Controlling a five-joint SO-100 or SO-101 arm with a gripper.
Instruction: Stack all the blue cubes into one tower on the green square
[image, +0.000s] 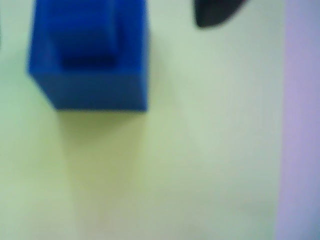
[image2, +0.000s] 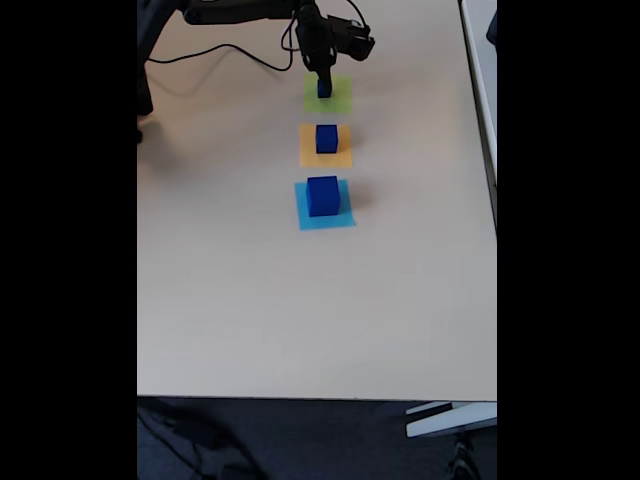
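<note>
The smallest of the blue cubes (image2: 325, 89) stands on the green square (image2: 340, 100) at the far end of the row. It shows blurred at the upper left of the wrist view (image: 90, 65), on the green paper (image: 200, 150). My gripper (image2: 325, 74) hangs right over it, open. One dark fingertip (image: 215, 12) stays clear of the cube's right side. A medium blue cube (image2: 326, 138) sits on the orange square (image2: 309, 158). The large blue cube (image2: 322, 195) sits on the light-blue square (image2: 305, 218). No cubes are stacked into a tower.
The three squares run in a line down the middle of the beige table (image2: 230, 300). The arm and its black cable (image2: 220, 50) cross the far left corner. The table's right edge (image2: 494, 200) and near edge border wide bare surface.
</note>
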